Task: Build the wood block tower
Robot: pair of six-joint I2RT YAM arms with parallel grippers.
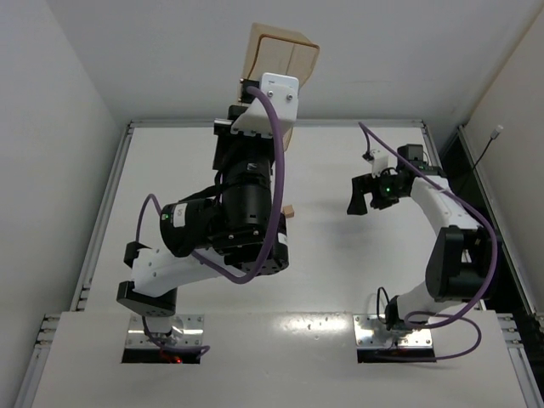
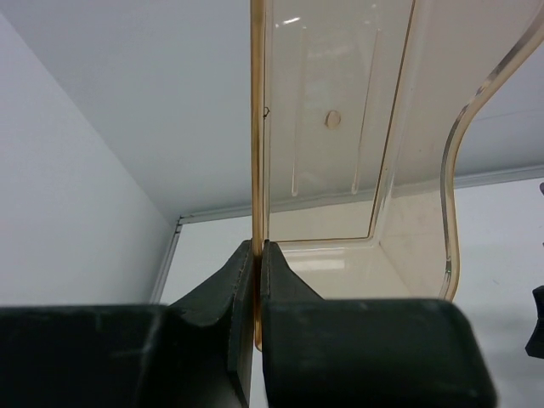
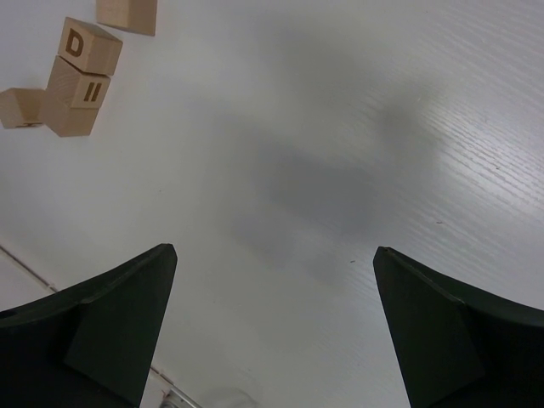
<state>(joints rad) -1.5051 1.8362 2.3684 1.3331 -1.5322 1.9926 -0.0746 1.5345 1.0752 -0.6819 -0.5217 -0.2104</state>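
Amber, see-through plastic fills the left wrist view: a tray (image 2: pixel 340 127) stands on edge, one thin wall pinched between the closed fingers of the left gripper (image 2: pixel 257 246). Through its clear side the hollow shows moulded ribs and one small round mark. From above, the tray (image 1: pixel 280 53) is held high over the far part of the table (image 1: pixel 340 263), tilted, with the left arm reared up beneath it.

The right gripper (image 1: pixel 361 194) hangs over the right half of the table with its jaws spread wide and nothing between them. Its own camera looks past the two dark fingers (image 3: pixel 110 314) at bare white tabletop (image 3: pixel 340 153).

The wooden cubes (image 3: pixel 72 81) lie in a small cluster at the upper left of that view, well apart from the right gripper (image 3: pixel 272 255). A cube marked D (image 3: pixel 89 47) touches a cube with two bars (image 3: pixel 76 93); a plain cube (image 3: pixel 21 108) sits just beside them, and a fourth cube (image 3: pixel 127 13) is cut off by the top edge. Whether any cube rests on another cannot be told. From above, only one light-tan cube (image 1: pixel 291 211) peeks out beside the left arm.
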